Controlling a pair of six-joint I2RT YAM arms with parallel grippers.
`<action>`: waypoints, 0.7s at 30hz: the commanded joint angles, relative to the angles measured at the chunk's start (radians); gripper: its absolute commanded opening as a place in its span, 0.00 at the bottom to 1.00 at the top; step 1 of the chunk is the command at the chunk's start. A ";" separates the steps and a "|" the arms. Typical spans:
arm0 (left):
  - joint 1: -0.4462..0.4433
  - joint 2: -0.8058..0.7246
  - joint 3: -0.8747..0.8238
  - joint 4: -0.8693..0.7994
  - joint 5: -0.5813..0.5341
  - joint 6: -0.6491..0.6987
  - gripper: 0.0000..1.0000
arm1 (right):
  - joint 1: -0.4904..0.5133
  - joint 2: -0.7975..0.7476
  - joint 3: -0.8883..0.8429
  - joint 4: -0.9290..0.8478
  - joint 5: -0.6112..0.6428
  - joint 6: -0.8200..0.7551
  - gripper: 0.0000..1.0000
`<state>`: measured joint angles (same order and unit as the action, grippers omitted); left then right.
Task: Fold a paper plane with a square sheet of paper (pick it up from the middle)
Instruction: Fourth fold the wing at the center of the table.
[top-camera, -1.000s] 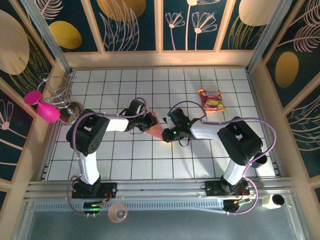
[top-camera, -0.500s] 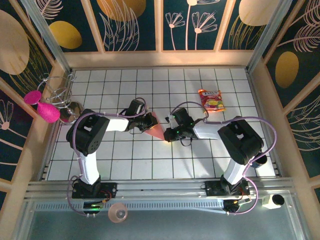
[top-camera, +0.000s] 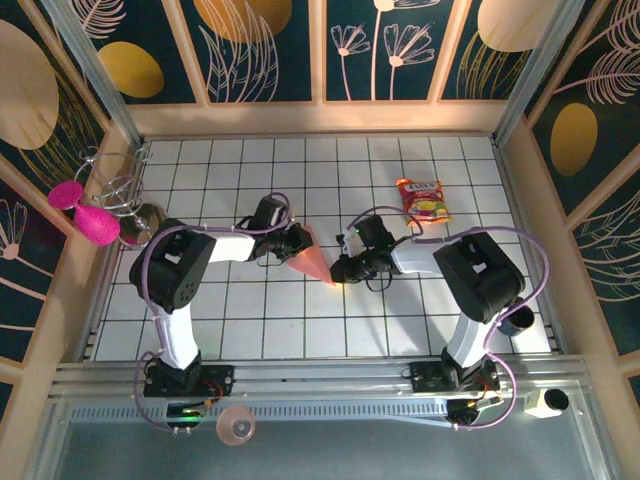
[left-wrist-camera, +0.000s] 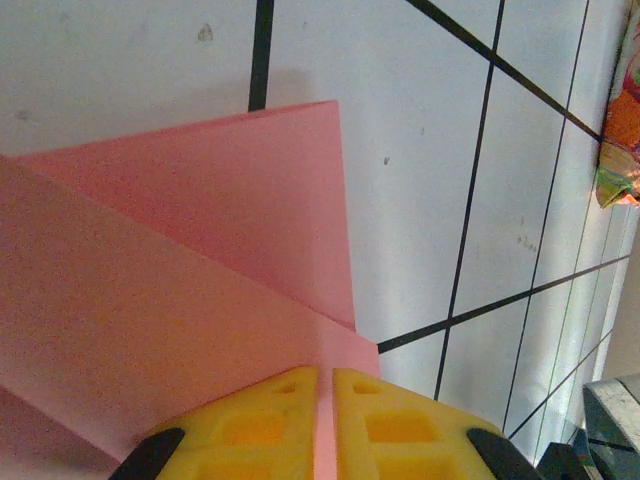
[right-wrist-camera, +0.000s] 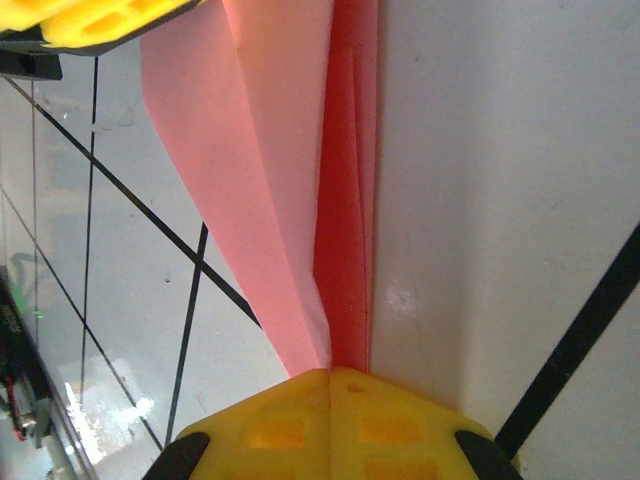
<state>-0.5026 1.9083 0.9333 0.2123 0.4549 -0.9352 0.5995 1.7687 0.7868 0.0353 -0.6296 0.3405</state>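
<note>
Paper plane (top-camera: 312, 262) plain; packet (top-camera: 423, 200) lettering unreadable.

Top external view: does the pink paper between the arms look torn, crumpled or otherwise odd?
Nothing stands out. The folded pink paper has clean creases and no visible tear; the left fingers are slightly apart over it and the right fingers are shut at its tip.

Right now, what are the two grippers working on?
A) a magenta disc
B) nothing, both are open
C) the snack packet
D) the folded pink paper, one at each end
D: the wrist views show the left gripper slightly open over the folded pink paper and the right gripper closed at its tip.
</note>
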 joint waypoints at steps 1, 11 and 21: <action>0.007 -0.011 0.003 -0.013 -0.017 0.017 0.12 | -0.014 0.027 -0.012 0.000 -0.054 0.029 0.00; 0.007 0.017 0.012 -0.041 -0.037 0.011 0.11 | -0.023 0.056 0.000 -0.016 -0.059 0.055 0.00; 0.009 0.026 0.004 -0.055 -0.061 0.003 0.11 | -0.032 -0.016 0.020 -0.032 -0.031 0.090 0.16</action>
<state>-0.5022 1.9121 0.9333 0.1970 0.4244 -0.9356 0.5755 1.7916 0.7921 0.0456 -0.6941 0.4072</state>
